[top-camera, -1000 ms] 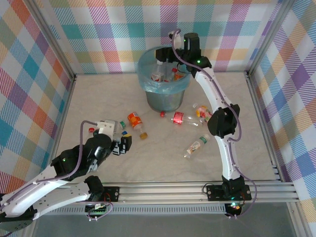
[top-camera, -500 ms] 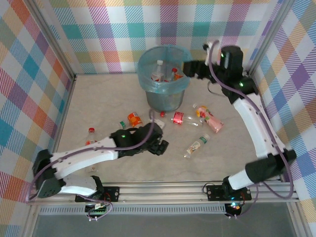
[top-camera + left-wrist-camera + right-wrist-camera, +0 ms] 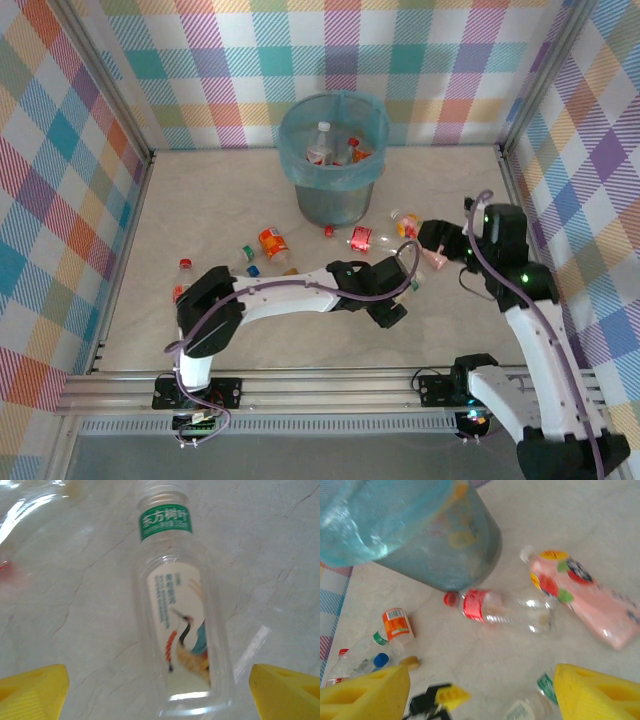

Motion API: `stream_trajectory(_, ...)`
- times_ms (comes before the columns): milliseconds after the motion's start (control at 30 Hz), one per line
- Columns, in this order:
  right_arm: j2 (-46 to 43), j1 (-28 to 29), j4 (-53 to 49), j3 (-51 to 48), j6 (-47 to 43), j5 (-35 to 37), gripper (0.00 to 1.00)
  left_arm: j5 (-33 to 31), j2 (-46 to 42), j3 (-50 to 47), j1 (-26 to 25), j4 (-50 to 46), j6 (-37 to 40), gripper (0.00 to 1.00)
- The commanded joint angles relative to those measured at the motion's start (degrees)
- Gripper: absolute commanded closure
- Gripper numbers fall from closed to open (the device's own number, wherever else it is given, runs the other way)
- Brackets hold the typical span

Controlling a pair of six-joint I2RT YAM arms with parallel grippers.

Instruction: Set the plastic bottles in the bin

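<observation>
The left claw [image 3: 160, 696] stood open, its two yellow fingertips [image 3: 33, 690] spread wide on either side of a clear bottle [image 3: 182, 630] and touching neither of its sides. That bottle lay flat on the pale marbled counter [image 3: 80, 580], its base nearest the wrist camera and its green neck band and cap pointing away; a white label with a crane ran along its body. From above, the left claw [image 3: 397, 300] sat low over the counter near the middle, at the end of the long white left arm [image 3: 280, 295]. The right claw [image 3: 480, 695] was open too and held nothing, its yellow fingers [image 3: 595, 692] framing the scene below. In front of it lay a pink bottle [image 3: 585, 595] and, just beside that, a clear bottle with a red label [image 3: 505, 610], its red cap close to the foot of the bin [image 3: 445, 555]. Further left lay an orange-labelled bottle [image 3: 397, 625] and a few small clear bottles with green, blue and red caps. From above, the right claw [image 3: 432, 240] hovered right of the bin [image 3: 335, 205], which stood at the far middle of the counter with its blue liner folded over the rim and several bottles [image 3: 320, 140] already inside.
</observation>
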Motion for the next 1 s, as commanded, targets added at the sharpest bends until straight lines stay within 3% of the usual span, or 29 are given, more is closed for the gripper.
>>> stream_trajectory(0,-3.7,0.2,-9.2,-2.9,4.2,3.2,0.24,2.5,3.3,3.1,-0.3,0.8,1.3,0.09)
stream_trajectory(267,-6.3,0.2,-13.0,-3.2,1.9,5.2,0.24,3.1,7.4,3.9,-0.3,1.0,0.8,0.2)
stream_trajectory(533,-4.2,0.2,-11.2,-0.9,1.1,4.5,0.25,3.1,7.0,3.2,-0.3,1.2,-0.2,0.38)
stream_trajectory(733,-2.6,0.1,-6.9,1.7,1.8,2.4,0.27,-0.5,0.2,-1.1,0.3,4.3,-2.0,0.42)
stream_trajectory(967,3.5,0.2,1.6,7.8,5.0,-5.2,0.31,-2.5,-16.2,-11.6,1.6,13.9,-3.4,0.45)
